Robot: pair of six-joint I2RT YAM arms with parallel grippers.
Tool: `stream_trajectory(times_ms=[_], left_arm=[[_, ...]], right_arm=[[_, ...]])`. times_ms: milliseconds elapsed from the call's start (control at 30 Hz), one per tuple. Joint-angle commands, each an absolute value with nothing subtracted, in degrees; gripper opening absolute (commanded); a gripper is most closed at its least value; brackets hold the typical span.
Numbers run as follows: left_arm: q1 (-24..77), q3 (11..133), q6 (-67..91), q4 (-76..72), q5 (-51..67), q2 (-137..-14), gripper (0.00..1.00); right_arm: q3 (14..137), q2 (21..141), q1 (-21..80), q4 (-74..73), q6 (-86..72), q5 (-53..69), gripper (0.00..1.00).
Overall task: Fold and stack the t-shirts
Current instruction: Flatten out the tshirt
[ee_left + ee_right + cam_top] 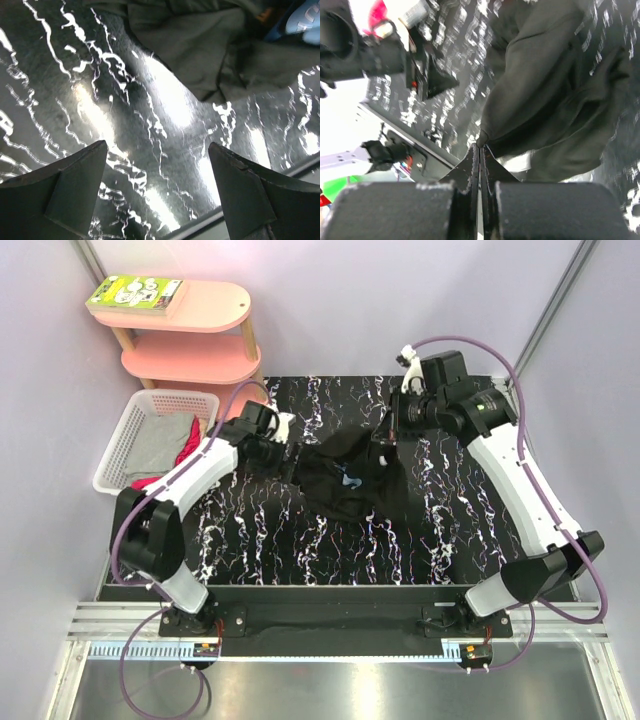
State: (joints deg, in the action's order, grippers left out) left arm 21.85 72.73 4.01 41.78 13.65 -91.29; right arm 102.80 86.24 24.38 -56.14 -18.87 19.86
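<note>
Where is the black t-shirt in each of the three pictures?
Top view: the black t-shirt lies crumpled in the middle of the table.
Left wrist view: along the top edge, upper right, beyond the open left tool.
Right wrist view: centre and right, its edge pinched by the right tool.
Shared landmark: the table's black, white-veined top, in all three.

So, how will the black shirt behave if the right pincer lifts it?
Probably floppy: the black shirt lies crumpled in soft folds, so it should sag from the right pincer, which pinches one edge. Likely light, since the cloth looks thin. The rest may drag over the table.
</note>
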Motion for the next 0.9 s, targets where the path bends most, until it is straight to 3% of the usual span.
stream_trajectory(times_ms=[0,433,867], left_arm=[[25.74,77.43,5.71,36.83,10.55,-94.38,0.88],[27.07,89.19,5.01,35.60,0.97,-108.45,0.88],[26.81,101.94,4.84,40.07,-6.50,-121.80,0.88]], right_arm=[[100.72,83.50,24.70,-58.09,-19.34,17.41,0.00],[101.86,76.03,23.56,-69.25,-22.41,-8.93,0.00],[102.39,75.76,21.89,-70.93,-22.33,-9.84,0.00]])
